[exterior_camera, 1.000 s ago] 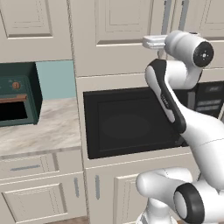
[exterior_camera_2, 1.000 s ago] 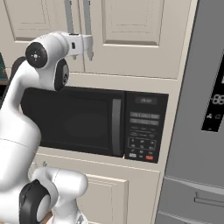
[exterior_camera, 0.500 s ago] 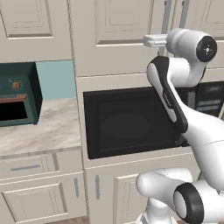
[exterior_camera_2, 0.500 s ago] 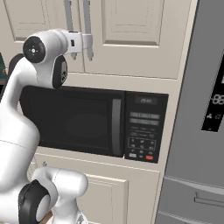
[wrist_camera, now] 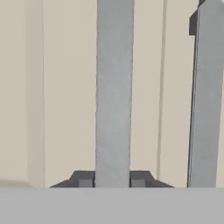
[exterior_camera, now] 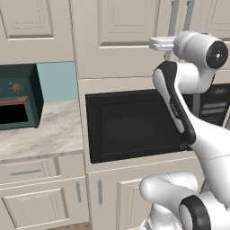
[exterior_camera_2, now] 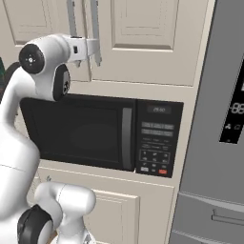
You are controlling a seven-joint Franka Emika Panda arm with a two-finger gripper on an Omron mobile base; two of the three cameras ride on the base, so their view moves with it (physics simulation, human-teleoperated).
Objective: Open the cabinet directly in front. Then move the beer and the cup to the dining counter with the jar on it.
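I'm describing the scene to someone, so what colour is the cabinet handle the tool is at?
Grey: a plain long bar handle on the cream cabinet, best seen in the hand view.

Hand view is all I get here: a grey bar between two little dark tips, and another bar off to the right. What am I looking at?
Observer: That bar is a cabinet door handle. The base views show it on the cream upper cabinet, above a black microwave.
Visitor: Are the doors open?
Observer: Only the left one, slightly. In the right base view the left door stands slightly ajar and the right one is shut, with the two handles side by side at the seam.
Visitor: Has the claw grabbed it?
Observer: The gripper has a fingertip on each side of the handle, but I cannot tell whether they press it.
Visitor: What's beside the cabinet?
Observer: A grey fridge to its right, and a dark green oven on a marble worktop to its left.
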